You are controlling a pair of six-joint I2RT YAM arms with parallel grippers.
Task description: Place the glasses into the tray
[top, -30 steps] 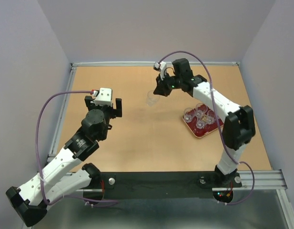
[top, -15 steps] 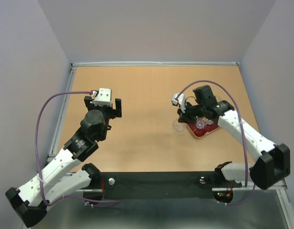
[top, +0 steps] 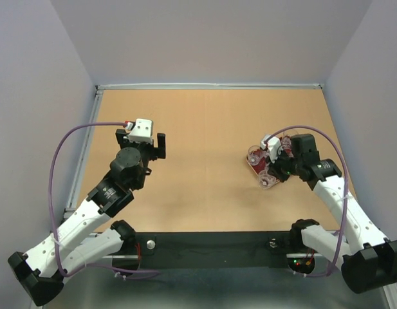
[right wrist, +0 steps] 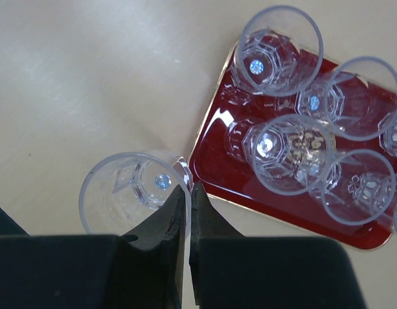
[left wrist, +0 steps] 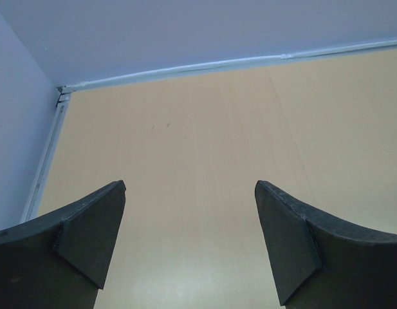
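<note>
The right gripper [right wrist: 188, 193] pinches the rim of one clear glass [right wrist: 130, 193], just off a corner of the dark red tray [right wrist: 214, 158], where other glasses [right wrist: 278, 42] stand. The left gripper [left wrist: 190, 193] gapes wide, holding nothing.

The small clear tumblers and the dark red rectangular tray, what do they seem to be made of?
The small clear tumblers look like colourless glass, or perhaps hard clear plastic: fully see-through, with faceted bases that catch bright highlights. The dark red rectangular tray looks like lacquered wood or glossy plastic: its surface mirrors the tumblers, and a thin gold line edges it.
</note>
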